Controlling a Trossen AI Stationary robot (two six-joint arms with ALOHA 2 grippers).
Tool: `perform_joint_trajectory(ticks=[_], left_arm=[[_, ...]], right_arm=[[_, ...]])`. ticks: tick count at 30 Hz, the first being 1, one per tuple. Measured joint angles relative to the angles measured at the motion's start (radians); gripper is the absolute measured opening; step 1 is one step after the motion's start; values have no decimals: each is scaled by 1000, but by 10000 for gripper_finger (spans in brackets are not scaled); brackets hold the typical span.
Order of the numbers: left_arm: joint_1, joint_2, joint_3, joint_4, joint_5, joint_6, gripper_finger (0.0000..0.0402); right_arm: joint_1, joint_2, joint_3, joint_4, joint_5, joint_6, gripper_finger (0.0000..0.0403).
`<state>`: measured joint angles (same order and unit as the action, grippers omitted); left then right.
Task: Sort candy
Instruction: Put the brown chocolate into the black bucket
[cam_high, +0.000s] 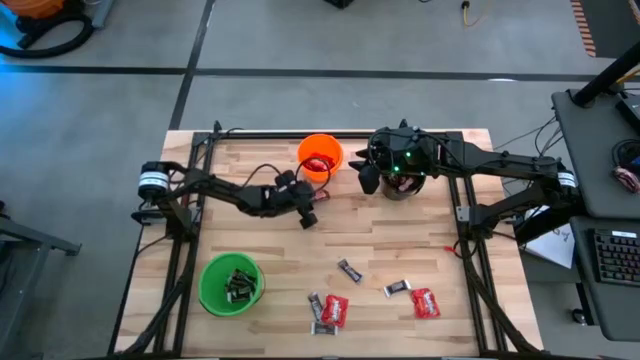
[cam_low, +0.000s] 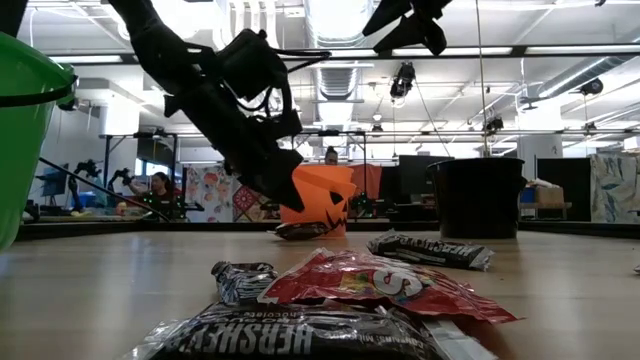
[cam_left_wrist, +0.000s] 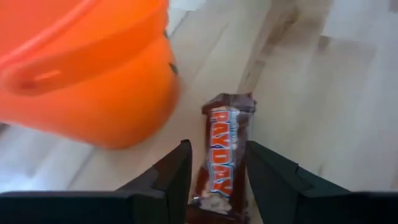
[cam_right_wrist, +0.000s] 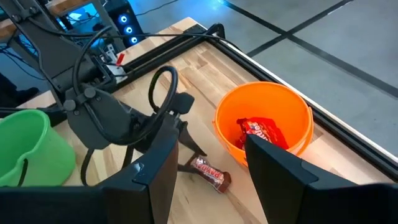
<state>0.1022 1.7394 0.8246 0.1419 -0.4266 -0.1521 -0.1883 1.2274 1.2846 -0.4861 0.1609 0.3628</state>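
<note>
Our left pincer (cam_left_wrist: 214, 180) sits open around the candy bar (cam_left_wrist: 222, 149), which points long-ways straight ahead, beside the orange cup (cam_left_wrist: 87, 68).

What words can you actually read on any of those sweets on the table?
"PAYDAY": on the reddish-brown bar lying between the left gripper fingers, beside the orange bucket.
"HERSHEY'S": on the dark bar nearest the low camera.
Print on the red packet and the other wrappers is too blurred or small to read.

Glossy candy wrappers (cam_low: 385, 285), wooden table (cam_high: 400, 260)
</note>
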Motion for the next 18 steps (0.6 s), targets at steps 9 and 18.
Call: perform_joint_trajectory(ticks=[9, 18], left_arm=[[37, 36, -1, 2, 96, -22, 179], [51, 74, -2, 19, 161, -21, 150]], right_arm=[[0, 0, 0, 0, 0, 0, 183], [0, 0, 0, -2, 0, 3, 183]])
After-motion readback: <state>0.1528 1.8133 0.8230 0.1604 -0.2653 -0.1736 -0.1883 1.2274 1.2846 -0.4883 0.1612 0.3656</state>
